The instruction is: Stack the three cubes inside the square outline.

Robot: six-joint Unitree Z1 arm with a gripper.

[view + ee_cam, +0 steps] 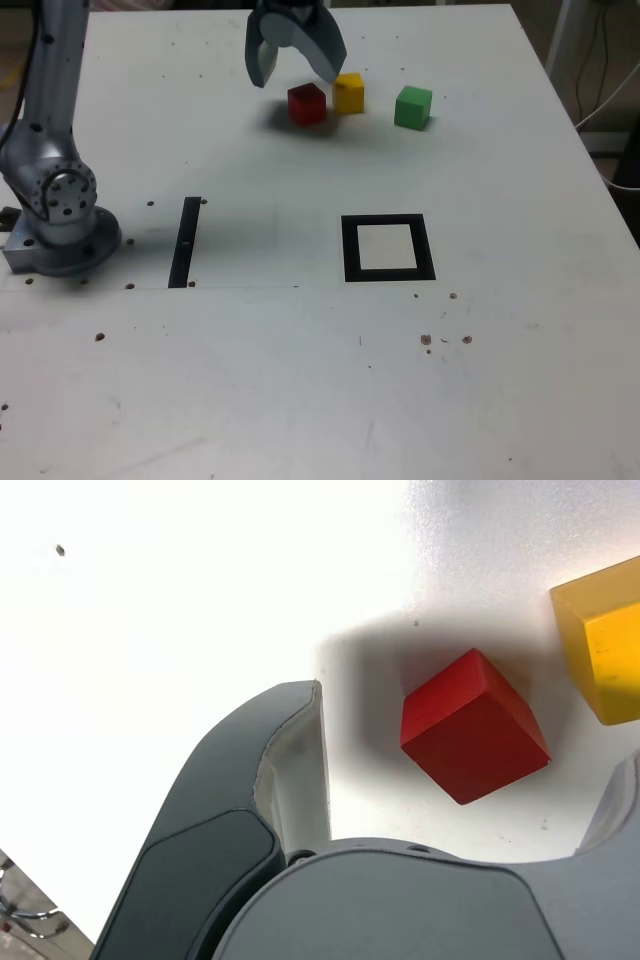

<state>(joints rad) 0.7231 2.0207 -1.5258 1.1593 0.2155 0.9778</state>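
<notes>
Three cubes sit in a row at the far side of the white table: red, yellow and green. My gripper hangs open just above the red cube, its jaws spread wide with one finger on either side. In the wrist view the red cube lies on the table between the fingers, untouched, with the yellow cube beside it. The square outline, a thick black frame with a white centre, lies nearer the front, with nothing inside it.
The arm's grey base stands at the exterior view's left. A thin black strip lies beside it. Small dark specks dot the tabletop. Cables hang past the table's far right edge.
</notes>
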